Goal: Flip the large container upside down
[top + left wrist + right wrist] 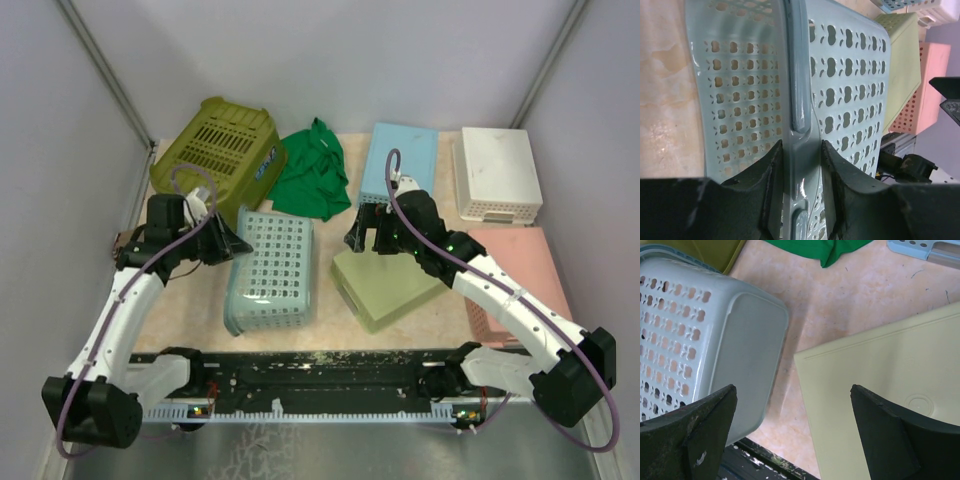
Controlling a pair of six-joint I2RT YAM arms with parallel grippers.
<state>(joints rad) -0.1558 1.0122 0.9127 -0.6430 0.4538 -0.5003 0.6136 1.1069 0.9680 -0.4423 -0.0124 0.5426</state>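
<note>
Left gripper [801,170] clamps teal basket [272,270] rim; right gripper [367,236] released over pale-green box [385,290] beside it, on beige tabletop [190,310].

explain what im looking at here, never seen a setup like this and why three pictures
Two robot arms are bolted at the near edge of a table. One picture is taken from above and behind them; the other two come from cameras on the wrists, so each shows its own dark fingers. The left gripper is closed on the rim of a pale teal basket. The right gripper hangs open above a pale green container, holding nothing. Also on the table: an olive basket, a green cloth, and blue, white and pink containers.
</note>
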